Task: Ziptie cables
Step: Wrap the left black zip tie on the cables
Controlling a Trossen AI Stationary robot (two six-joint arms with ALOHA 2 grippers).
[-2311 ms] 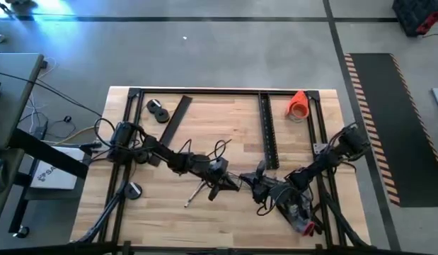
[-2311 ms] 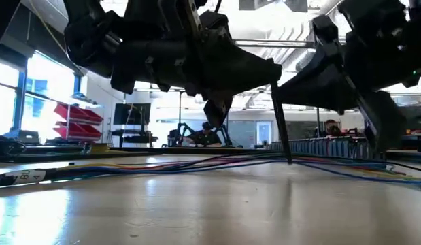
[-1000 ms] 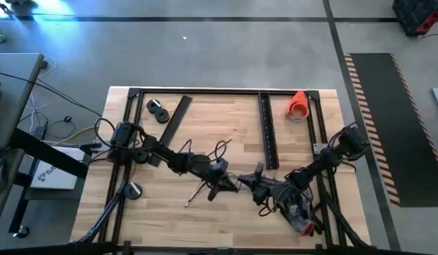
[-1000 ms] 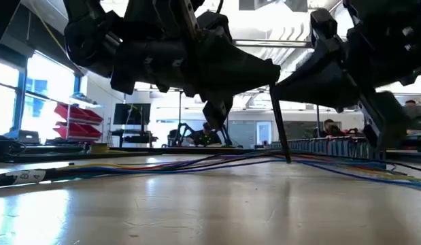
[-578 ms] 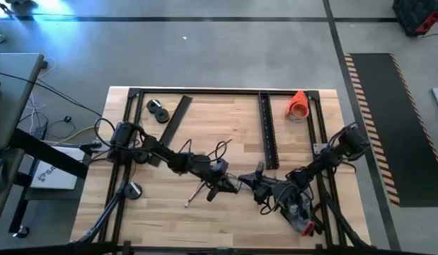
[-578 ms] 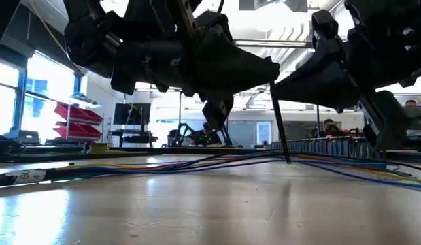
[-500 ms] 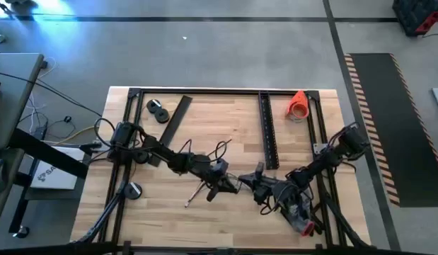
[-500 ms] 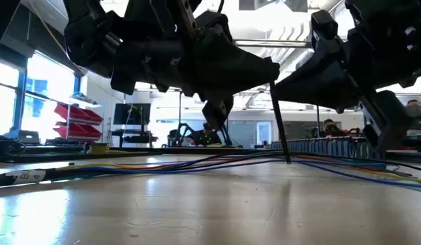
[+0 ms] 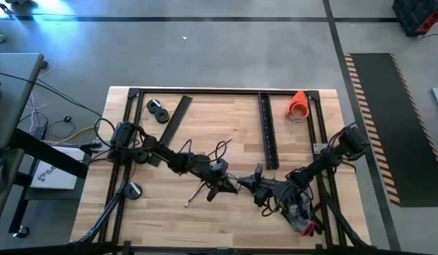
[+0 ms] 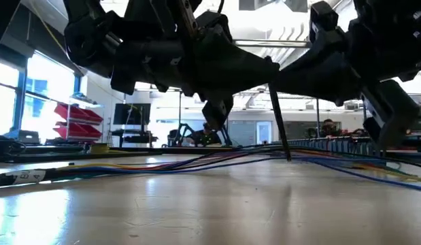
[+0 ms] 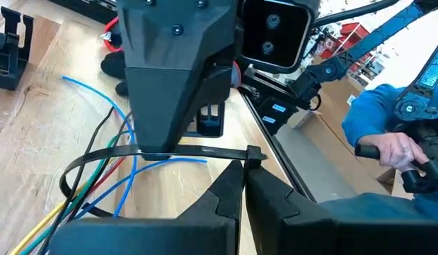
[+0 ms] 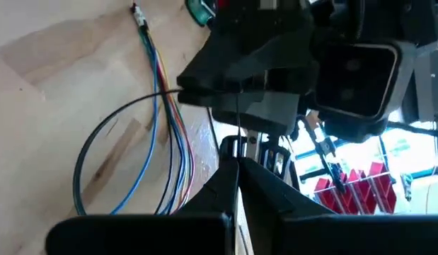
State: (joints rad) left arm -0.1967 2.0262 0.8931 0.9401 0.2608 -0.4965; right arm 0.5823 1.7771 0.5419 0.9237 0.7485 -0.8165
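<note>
Both grippers: we see them meeting nose to nose near the middle of the worktop (image 9: pixel 155 205), toward its near edge.
Left gripper (image 11: pixel 238 173): its fingers are pressed together on the head end of a black zip tie (image 11: pixel 176 150).
Right gripper (image 12: pixel 236 164): its fingers are also pinched shut, on a thin black strip of that tie, so we have each arm holding one part of it.
Zip tie: we see it curve into an open loop around the wires; in the low view a thin black strip stands nearly upright between the two grippers.
Cables (image 11: pixel 105 177): blue, green, red and yellow wires lie on the wood under the grippers, passing through the loop; in the low view they stretch left to right across the worktop.
Around: two black strips, one plain and one perforated, lie on the far half, an orange cone-shaped thing (image 9: pixel 298 104) at the far right corner, black round pieces (image 9: pixel 158 110) at the far left.
Beyond the worktop: a person's hand (image 11: pixel 388 150) and blue sleeve, on the right.
Writing: a white tag on the cable end shows marks we cannot read.
</note>
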